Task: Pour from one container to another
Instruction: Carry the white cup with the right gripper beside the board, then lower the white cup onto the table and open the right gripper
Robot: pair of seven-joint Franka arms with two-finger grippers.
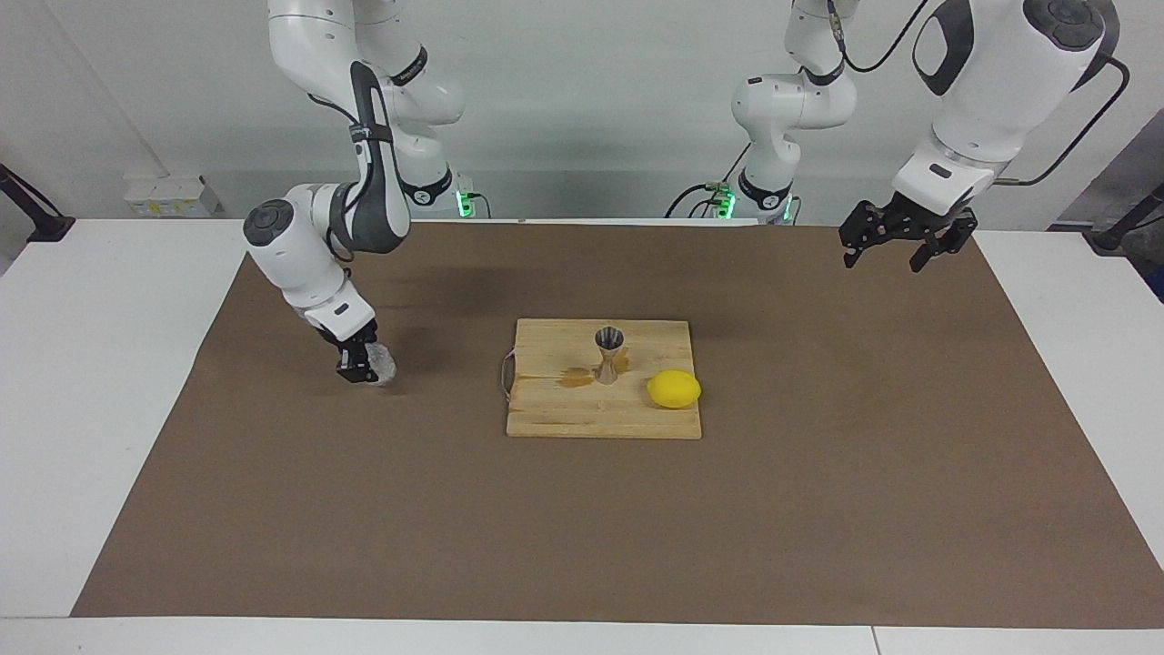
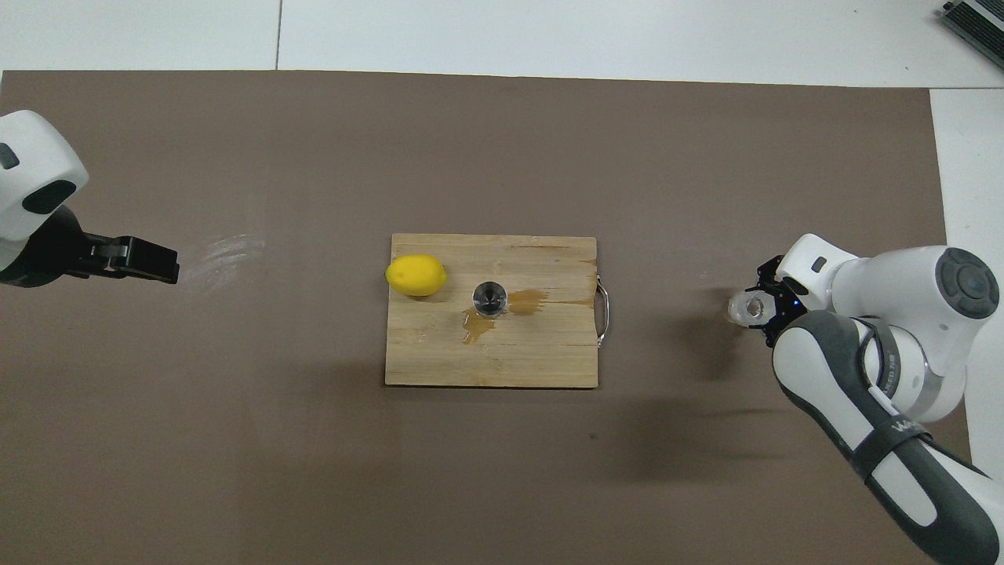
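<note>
White lettering runs along the grey band of the right arm's forearm in the overhead view, too partial to read; no other writing shows. The right end effector (image 1: 366,367) is clamped on the small clear faceted glass cup (image 1: 380,366), low over the brown mat (image 1: 582,528) toward the right arm's end of the bench (image 1: 91,364), well apart from the wooden cutting board (image 1: 591,418); whether the cup touches the mat cannot be told. From above, the cup's open mouth (image 2: 745,307) faces nearly upward, with a slight lean toward the board. The steel jigger (image 1: 608,354) stands upright on the board, its long axis vertical and its open cone facing up, between a yellow lemon (image 1: 674,389) and amber puddles (image 1: 575,377) on the wood just beside its base. A metal handle (image 2: 602,311) sits on the board's edge nearest the right arm. The left end effector (image 1: 895,246) waits with fingers apart, raised over the mat at the left arm's end. The mat covers most of the white bench; a pale grey wall rises at the robots' end, where green lights glow at the arm bases.
</note>
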